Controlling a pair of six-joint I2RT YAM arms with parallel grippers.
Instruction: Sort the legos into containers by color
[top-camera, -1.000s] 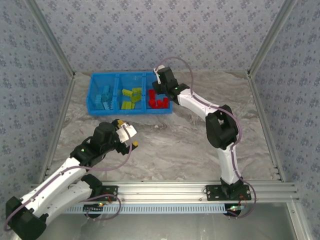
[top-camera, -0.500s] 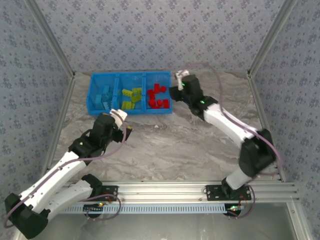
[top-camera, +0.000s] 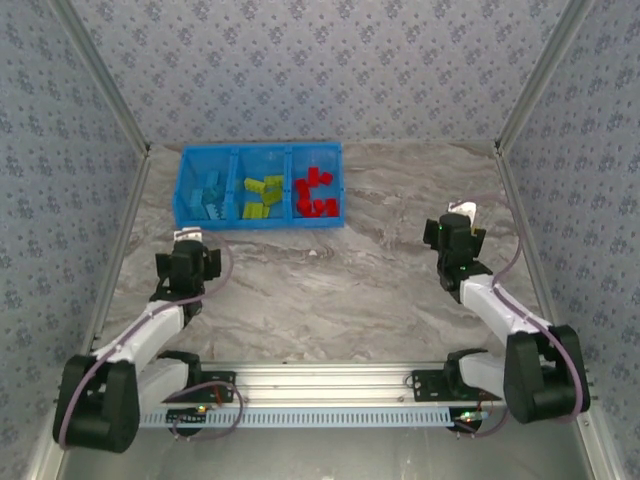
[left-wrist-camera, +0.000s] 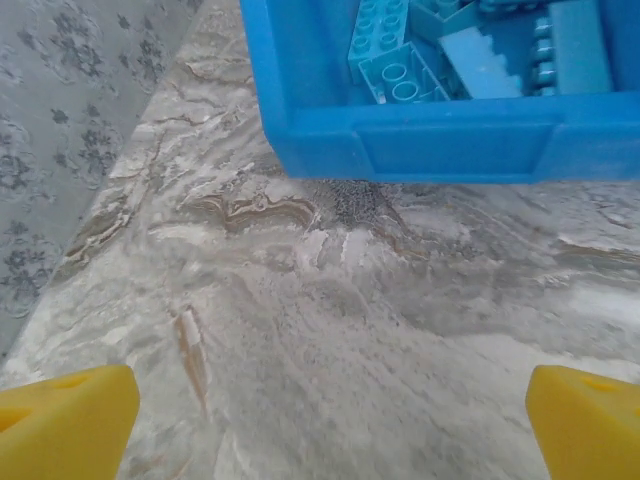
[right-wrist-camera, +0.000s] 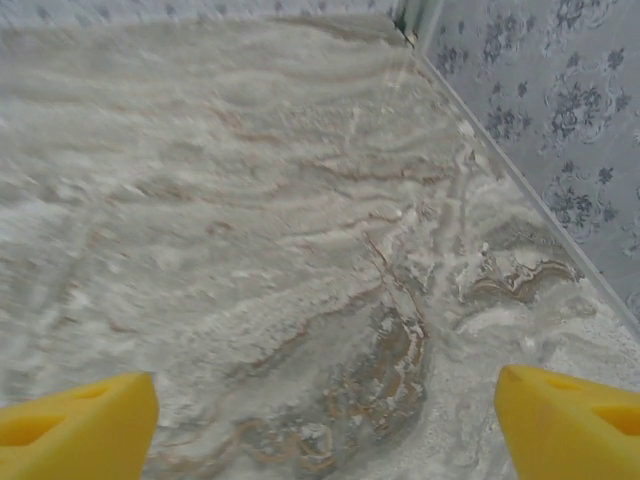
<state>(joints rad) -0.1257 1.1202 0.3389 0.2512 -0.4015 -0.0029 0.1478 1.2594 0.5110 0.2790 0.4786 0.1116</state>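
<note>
left gripper (left-wrist-camera: 320, 425): open, yellow fingertips spread to the lower corners of the left wrist view, nothing held.
right gripper (right-wrist-camera: 325, 420): open, nothing held, bare table (top-camera: 350, 290) seen between the fingertips.
containers (top-camera: 262, 222): seen upper left of centre in the top view; the row's long axis is laid left to right, open tops up.
light blue legos (top-camera: 210, 193): left bin, mixed angles.
lime green legos (top-camera: 263, 195): middle bin.
red legos (top-camera: 315, 193): right bin.
</note>
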